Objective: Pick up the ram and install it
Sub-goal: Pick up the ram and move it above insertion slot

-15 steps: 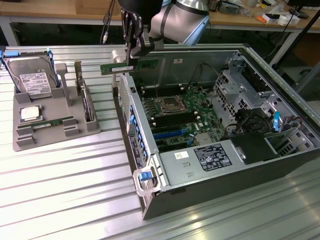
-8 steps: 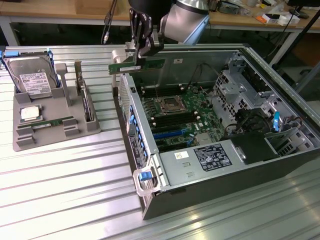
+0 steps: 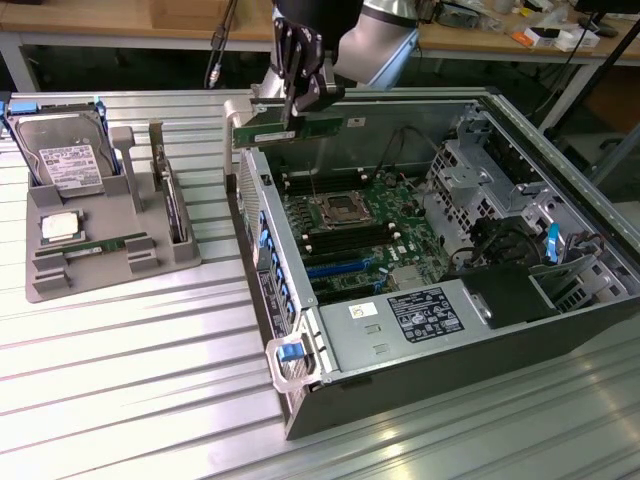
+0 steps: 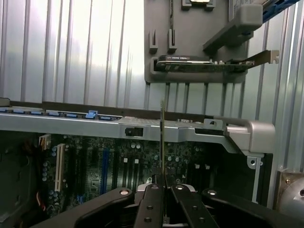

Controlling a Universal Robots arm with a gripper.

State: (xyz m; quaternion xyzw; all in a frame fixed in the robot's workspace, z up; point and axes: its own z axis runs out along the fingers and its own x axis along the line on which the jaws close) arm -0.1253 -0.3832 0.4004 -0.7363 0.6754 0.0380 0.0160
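Gripper (image 3: 291,115) is pinching the ram (image 3: 318,127) at about mid-length, with its fingers (image 4: 151,204) pressing on the 2 flat faces. In the wrist view the ram (image 4: 162,137) is showing edge-on as a thin line running out from between them. The ram is hanging in the air, long edge level, over the left wall of the computer case (image 3: 400,385), above the motherboard (image 3: 365,215) and not yet in the memory slots (image 3: 340,243). The mid-length grip is probably keeping the stick balanced and square to the slots.

The case is lying on its side with the panel off, so the board is facing up, likely for top-down reach. It is sitting on the ribbed metal table (image 3: 150,380).

At the exterior view's left, a grey tray (image 3: 60,285) is holding the hard drive (image 3: 65,160), the processor chip (image 3: 60,226), 1 more green stick (image 3: 105,246) standing on edge, and a card (image 3: 170,200) standing on edge. Its moulded pockets are likely fixing each part's pose for picking.

Writing: the hard drive's white label and the black label on the power supply (image 3: 420,318) are carrying print, too small to read. No brand is legible.
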